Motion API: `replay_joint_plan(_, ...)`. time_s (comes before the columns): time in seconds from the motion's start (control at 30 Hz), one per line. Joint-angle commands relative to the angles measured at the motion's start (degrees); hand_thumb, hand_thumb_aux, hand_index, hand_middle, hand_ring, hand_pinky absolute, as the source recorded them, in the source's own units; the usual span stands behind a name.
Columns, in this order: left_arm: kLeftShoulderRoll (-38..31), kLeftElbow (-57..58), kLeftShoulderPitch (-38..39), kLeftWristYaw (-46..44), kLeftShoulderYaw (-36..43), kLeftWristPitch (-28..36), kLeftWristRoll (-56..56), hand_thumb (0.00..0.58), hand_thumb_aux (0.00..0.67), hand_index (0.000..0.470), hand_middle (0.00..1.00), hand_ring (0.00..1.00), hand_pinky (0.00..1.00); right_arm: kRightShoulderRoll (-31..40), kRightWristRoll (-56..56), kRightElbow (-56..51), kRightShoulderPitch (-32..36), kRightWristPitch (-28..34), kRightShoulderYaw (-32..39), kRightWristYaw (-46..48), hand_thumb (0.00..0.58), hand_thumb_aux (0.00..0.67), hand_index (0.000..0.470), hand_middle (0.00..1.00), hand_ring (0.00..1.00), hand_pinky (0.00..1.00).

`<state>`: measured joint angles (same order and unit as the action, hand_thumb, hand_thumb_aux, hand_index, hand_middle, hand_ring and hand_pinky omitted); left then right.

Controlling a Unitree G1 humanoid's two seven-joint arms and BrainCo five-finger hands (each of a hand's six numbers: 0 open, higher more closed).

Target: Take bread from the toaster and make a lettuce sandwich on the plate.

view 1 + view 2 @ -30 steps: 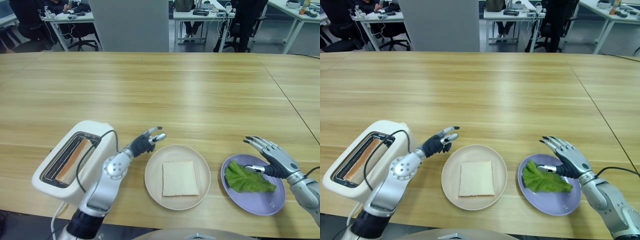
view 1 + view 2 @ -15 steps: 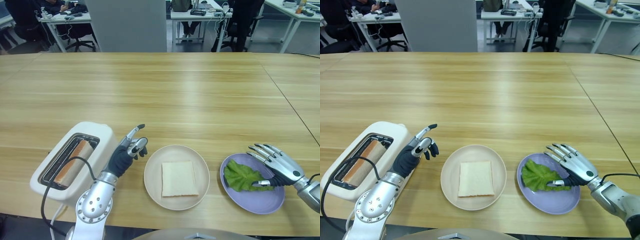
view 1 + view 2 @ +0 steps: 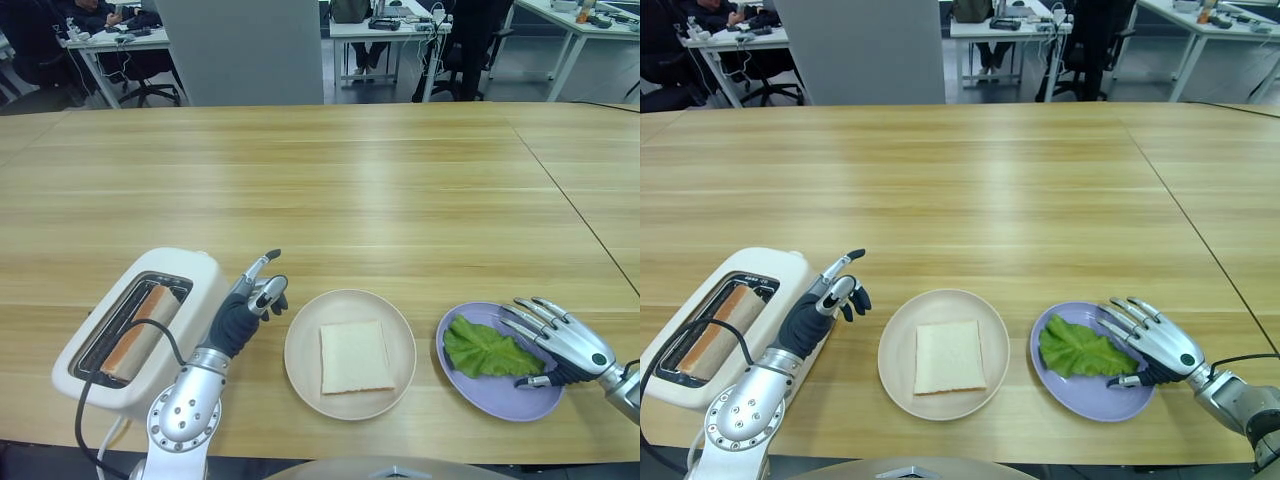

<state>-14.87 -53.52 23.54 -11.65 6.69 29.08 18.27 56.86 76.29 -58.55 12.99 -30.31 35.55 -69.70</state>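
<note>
Left eye view, left robot hand (image 3: 240,315) raised beside toaster (image 3: 195,285), loosely curled

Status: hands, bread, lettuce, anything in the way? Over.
Left hand empty beside toaster; right hand open by lettuce. One slice on plate, second slice in toaster. Nothing blocking.

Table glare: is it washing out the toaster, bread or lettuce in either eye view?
Left eye view: a pale sheen streaks the table farther back, clear of the toaster and lettuce. Right eye view: same sheen; the bread slice on the beige plate is evenly lit, not washed out.
</note>
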Motion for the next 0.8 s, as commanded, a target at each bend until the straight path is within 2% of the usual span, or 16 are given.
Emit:
replay_joint_plan(0.03,0.1,1.3,0.4,0.3,0.1,0.3,0.5,0.000,0.000,0.000,0.62,0.62,0.62,-0.4,-0.3,-1.8,0.9,0.6,2.7,0.1,0.579,0.649,0.446,0.00,0.00,0.00)
replay_joint_plan(0.07,-0.1,1.5,0.5,0.2,0.4,0.2,0.7,0.000,0.000,0.000,0.62,0.62,0.62,-0.4,-0.7,-2.1,1.1,0.6,3.0,0.0,0.580,0.670,0.460,0.00,0.00,0.00)
replay_joint_plan(0.5,0.7,2.1,2.2,0.9,1.4,-1.5,1.1,0.000,0.000,0.000,0.62,0.62,0.62,0.2,-5.8,-2.1,1.5,-1.9,4.2,-0.3,0.580,0.670,0.460,0.00,0.00,0.00)
replay_joint_plan(0.8,0.8,2.9,2.2,1.1,2.1,-2.4,1.1,0.000,0.000,0.000,0.62,0.62,0.62,4.1,-13.9,6.3,-1.1,-4.8,-1.3,1.6,0.580,0.670,0.460,0.00,0.00,0.00)
